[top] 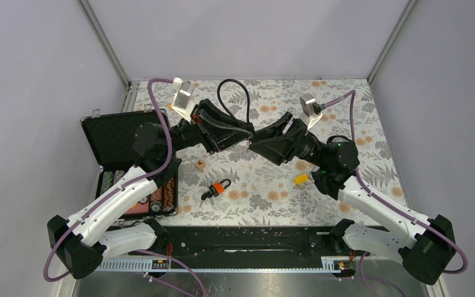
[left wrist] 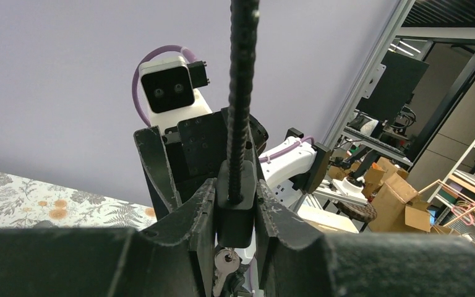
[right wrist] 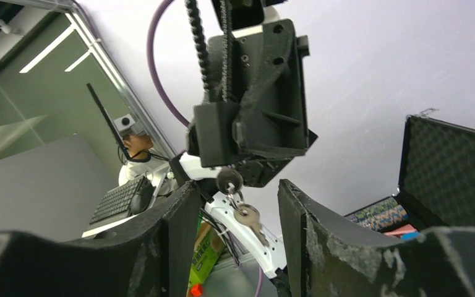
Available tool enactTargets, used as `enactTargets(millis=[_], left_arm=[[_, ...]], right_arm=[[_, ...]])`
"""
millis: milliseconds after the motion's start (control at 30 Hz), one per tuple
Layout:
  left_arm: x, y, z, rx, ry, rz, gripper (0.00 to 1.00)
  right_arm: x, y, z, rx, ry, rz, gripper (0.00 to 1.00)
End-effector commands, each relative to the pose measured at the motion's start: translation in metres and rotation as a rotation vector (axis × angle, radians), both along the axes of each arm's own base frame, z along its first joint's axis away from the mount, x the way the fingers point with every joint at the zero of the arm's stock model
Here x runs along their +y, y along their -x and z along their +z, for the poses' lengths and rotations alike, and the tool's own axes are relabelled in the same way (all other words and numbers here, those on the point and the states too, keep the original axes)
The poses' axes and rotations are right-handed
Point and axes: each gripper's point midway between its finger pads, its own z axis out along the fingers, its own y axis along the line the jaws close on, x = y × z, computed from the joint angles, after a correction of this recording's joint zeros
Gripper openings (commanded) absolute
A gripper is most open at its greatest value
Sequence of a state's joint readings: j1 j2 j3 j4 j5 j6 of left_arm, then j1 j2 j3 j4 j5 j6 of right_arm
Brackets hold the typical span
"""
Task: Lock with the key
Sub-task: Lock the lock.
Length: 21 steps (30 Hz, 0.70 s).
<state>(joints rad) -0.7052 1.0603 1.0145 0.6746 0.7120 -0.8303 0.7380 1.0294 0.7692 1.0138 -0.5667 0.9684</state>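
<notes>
No brass-coloured padlock shows in any view. One lock in view is a black block with a ribbed black cable for a shackle. My left gripper is shut on this block and holds it in the air above the table. The cable loop shows in the top view. A key sits in the underside of the block, and a second silver key dangles from it on a ring. My right gripper is open just below, its jaws on either side of the hanging keys without touching them.
An orange-and-black padlock with its keys lies on the floral tablecloth. A small wooden cube and a yellow block lie nearby. An open black case with coloured contents stands at the left. Both grippers meet mid-table.
</notes>
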Motion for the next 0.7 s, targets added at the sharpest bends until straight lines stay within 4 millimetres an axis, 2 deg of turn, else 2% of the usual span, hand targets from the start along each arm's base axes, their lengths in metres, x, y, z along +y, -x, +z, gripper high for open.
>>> enactTargets(millis=[0, 133, 333, 467, 667], left_arm=[[0.006, 0.011, 0.017, -0.066, 0.054, -0.026, 0.00], [0.004, 0.009, 0.015, -0.062, 0.051, -0.028, 0.00], [0.006, 0.007, 0.016, -0.069, 0.060, 0.001, 0.00], [0.004, 0.005, 0.013, -0.062, 0.049, 0.006, 0.00], [0.002, -0.008, 0.005, -0.026, 0.009, 0.075, 0.00]], right_arm=[[-0.009, 0.020, 0.027, -0.102, -0.091, 0.053, 0.56], [-0.006, 0.019, 0.027, -0.104, -0.086, 0.065, 0.49], [-0.003, 0.020, 0.027, -0.103, -0.076, 0.088, 0.16], [-0.001, 0.016, 0.025, -0.094, -0.065, 0.074, 0.02], [0.007, -0.009, 0.006, -0.050, 0.040, -0.046, 0.00]])
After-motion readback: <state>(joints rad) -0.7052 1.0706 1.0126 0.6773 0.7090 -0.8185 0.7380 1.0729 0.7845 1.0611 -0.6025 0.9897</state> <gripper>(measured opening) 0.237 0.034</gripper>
